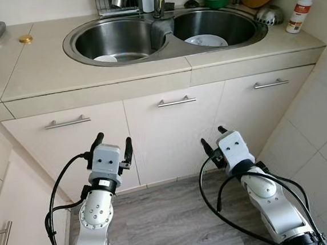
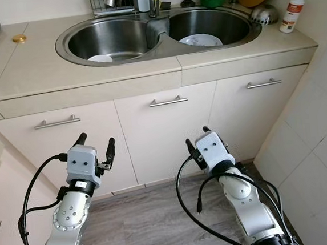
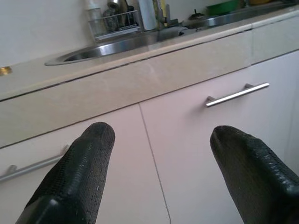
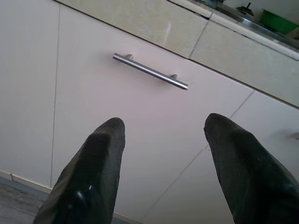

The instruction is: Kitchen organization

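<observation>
Both grippers low before cabinets, left gripper (image 1: pixel 113 147) and right gripper (image 1: pixel 212 141) fingers spread, empty; sink (image 1: pixel 164 35) dishes up ahead, plate (image 1: pixel 205 40) nearer right arm.

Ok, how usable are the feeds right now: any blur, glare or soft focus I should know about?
Left eye view: sharp and evenly lit, only mild sheen in the sink. Left wrist view: the cabinet handle is clear, the near fingers look soft, and the wall behind is washed out. Right wrist view: the door handle is crisp, the close fingers slightly soft, with bright bloom on the door.
</observation>
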Motion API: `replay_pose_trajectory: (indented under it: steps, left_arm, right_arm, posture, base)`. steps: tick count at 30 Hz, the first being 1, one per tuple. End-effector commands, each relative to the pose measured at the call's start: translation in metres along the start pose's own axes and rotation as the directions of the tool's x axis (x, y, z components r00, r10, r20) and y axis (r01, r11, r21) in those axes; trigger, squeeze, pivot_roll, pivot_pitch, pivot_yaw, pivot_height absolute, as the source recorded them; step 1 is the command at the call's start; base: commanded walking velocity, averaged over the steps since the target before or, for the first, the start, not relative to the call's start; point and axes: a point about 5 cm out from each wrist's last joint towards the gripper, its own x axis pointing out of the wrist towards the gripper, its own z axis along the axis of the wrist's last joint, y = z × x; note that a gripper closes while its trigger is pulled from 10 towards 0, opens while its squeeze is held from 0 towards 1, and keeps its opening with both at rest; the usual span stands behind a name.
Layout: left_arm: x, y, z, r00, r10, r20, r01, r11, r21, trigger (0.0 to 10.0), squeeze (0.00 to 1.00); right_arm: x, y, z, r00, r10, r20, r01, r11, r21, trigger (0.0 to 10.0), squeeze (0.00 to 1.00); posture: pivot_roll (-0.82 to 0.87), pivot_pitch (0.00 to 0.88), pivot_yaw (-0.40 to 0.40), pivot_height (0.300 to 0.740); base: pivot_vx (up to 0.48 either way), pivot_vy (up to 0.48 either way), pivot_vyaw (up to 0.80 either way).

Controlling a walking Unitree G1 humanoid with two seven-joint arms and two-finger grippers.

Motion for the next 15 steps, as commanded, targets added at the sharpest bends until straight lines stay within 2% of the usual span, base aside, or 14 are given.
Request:
replay_pose_trajectory:
  steps: [1, 9, 15]
  left_arm:
    - [-0.0001, -0.0047, -0.0019, 0.999, -0.029, -0.021, 0.029, 1.000, 0.001, 10.0, 0.00]
    - [-0.0095, -0.0048, -0.0081, 0.996, -0.051, -0.074, 0.052, 0.999, 0.004, 10.0, 0.00]
    - [-0.0085, -0.0049, -0.0079, 0.995, -0.056, -0.080, 0.057, 0.998, 0.006, 10.0, 0.00]
  right_arm:
    - [0.0003, -0.0021, 0.0004, 1.000, 0.008, -0.001, -0.008, 1.000, -0.007, 10.0, 0.00]
    - [-0.0055, -0.0078, -0.0065, 1.000, 0.001, -0.031, -0.001, 1.000, 0.010, 10.0, 0.00]
    - [-0.0038, -0.0061, -0.0081, 0.999, 0.011, -0.037, -0.010, 1.000, 0.015, 10.0, 0.00]
  posture:
    - [-0.08, 0.000, -0.053, 0.740]
    - [-0.07, 0.009, -0.052, 0.740]
    - [-0.08, 0.012, -0.050, 0.740]
  base:
    - [0.000, 0.000, 0.00]
    - [0.000, 0.000, 0.00]
    - [0.000, 0.000, 0.00]
